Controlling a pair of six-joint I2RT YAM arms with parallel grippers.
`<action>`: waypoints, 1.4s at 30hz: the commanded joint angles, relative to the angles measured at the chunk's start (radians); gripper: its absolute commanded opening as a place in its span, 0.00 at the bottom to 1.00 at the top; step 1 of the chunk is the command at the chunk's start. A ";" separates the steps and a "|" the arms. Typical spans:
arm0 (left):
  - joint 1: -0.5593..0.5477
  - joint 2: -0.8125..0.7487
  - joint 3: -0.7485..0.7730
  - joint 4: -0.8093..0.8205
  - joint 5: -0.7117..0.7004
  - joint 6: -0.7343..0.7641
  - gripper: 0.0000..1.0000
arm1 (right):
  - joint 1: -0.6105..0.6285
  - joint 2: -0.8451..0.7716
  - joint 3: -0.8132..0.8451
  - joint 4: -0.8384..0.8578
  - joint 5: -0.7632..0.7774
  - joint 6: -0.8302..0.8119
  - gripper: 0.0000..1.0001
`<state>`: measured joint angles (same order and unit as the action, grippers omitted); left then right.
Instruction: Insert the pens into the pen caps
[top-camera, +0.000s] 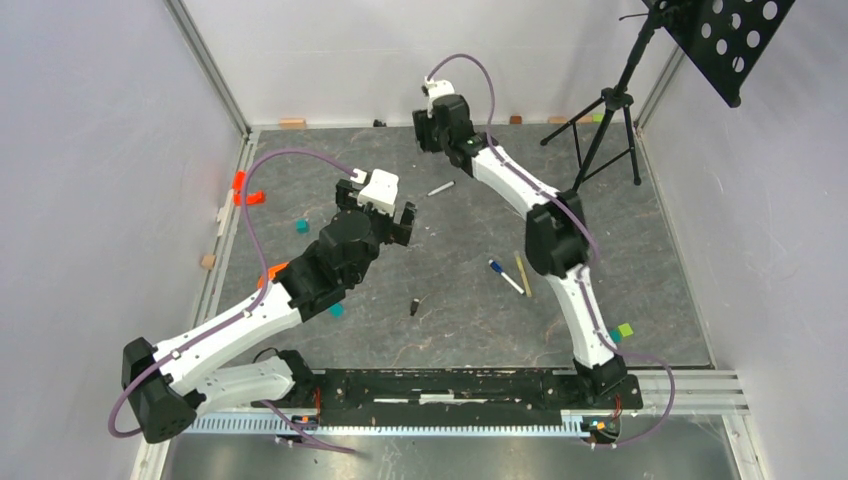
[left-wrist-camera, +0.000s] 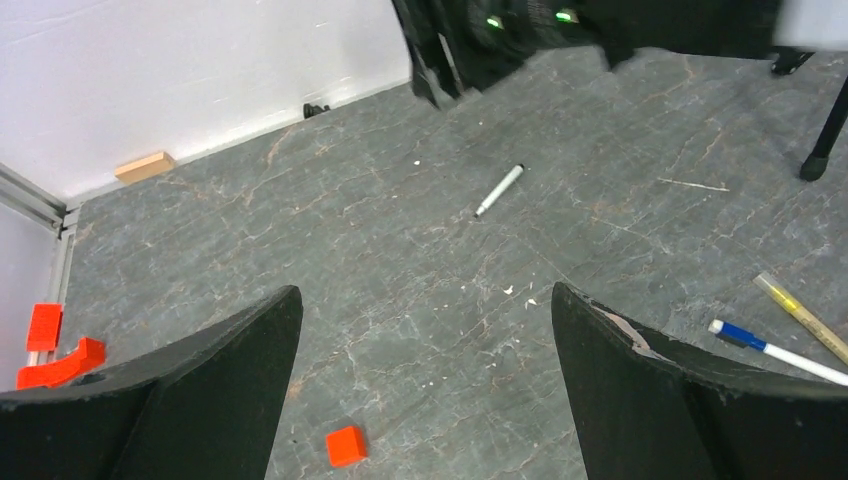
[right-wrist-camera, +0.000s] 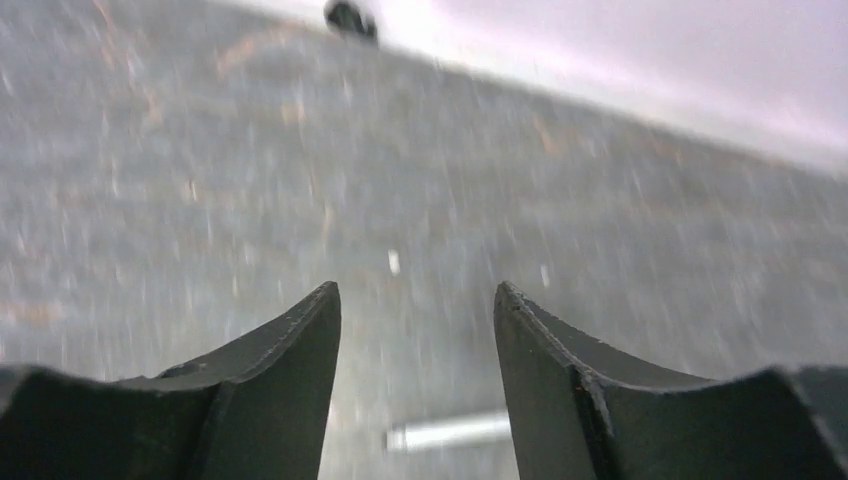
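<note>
From above, we see the left gripper (top-camera: 380, 208) poised mid-table and the right gripper (top-camera: 440, 130) near the far wall, just beyond a white pen (top-camera: 441, 188). A blue-tipped pen (top-camera: 505, 276) and a yellow pen (top-camera: 523, 275) lie side by side at right, and the black cap (top-camera: 414, 306) sits alone nearer the bases. A teal cube (top-camera: 301, 226) and a tripod (top-camera: 610, 110) stand clear. The left wrist view shows its jaws spread wide on nothing, held high and not lined up on the white pen. The right wrist view, blurred, shows jaws parted and empty, that pen on the floor beneath; we judge neither reach blocked
</note>
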<state>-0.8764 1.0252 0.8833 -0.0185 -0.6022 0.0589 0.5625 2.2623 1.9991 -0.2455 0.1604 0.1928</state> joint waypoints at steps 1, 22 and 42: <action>0.007 -0.004 0.030 0.006 -0.031 -0.028 1.00 | -0.050 0.315 0.361 0.009 -0.196 0.028 0.59; 0.009 0.015 0.034 0.005 -0.022 -0.010 1.00 | -0.040 0.274 0.050 0.160 -0.291 0.168 0.47; 0.008 -0.008 0.036 -0.002 -0.017 0.007 1.00 | 0.022 0.029 -0.143 -0.082 -0.335 -0.214 0.59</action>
<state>-0.8719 1.0409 0.8837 -0.0296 -0.6025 0.0601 0.5770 2.3451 1.8088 -0.2203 -0.1329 0.1226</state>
